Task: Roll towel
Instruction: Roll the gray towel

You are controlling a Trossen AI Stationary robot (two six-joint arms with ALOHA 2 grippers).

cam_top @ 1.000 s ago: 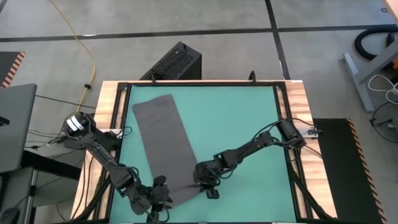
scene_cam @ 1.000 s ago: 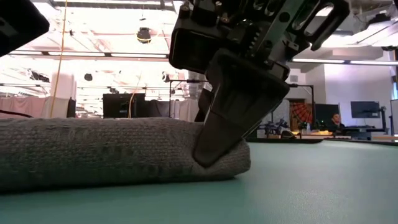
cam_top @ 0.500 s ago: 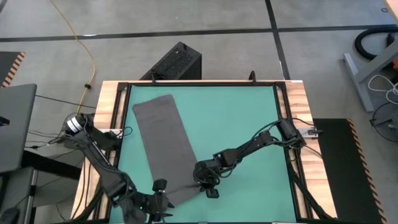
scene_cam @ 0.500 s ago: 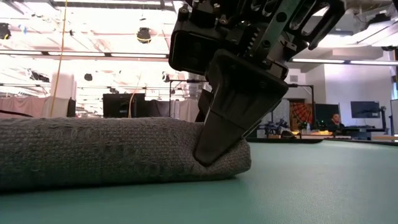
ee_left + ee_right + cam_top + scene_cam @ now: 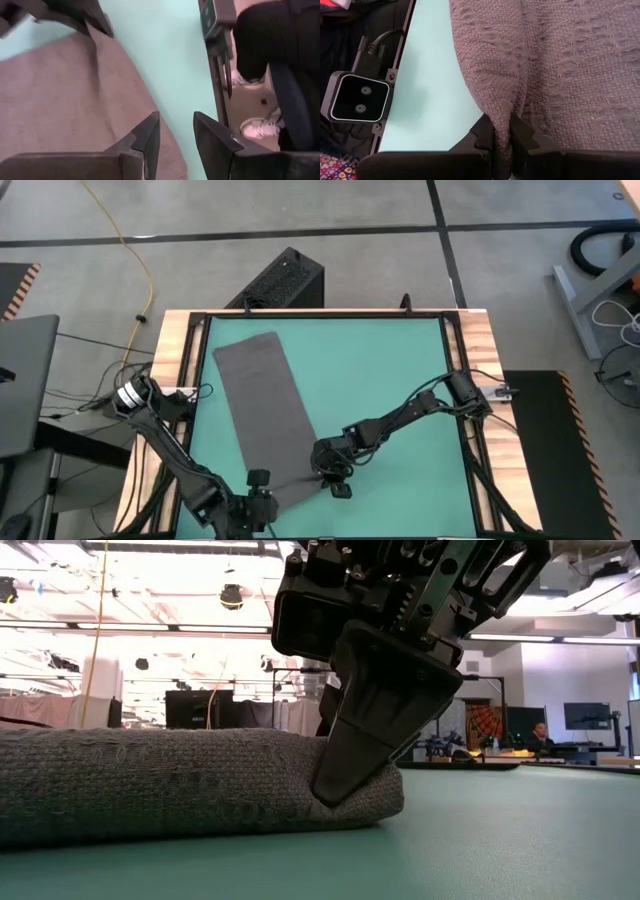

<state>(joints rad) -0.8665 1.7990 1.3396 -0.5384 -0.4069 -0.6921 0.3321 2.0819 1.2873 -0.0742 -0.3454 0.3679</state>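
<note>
Towel [image 5: 262, 411] pinched tight at its near corner by right gripper [image 5: 327, 472]. Left gripper [image 5: 253, 502] open, half cut off, almost where it was before.

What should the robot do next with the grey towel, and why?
Probably the left gripper should close on the towel's near corner. The right gripper is shut on a pinch of the near edge, while the left one is open, with one finger over the cloth. Both ends need holding to roll evenly.
</note>
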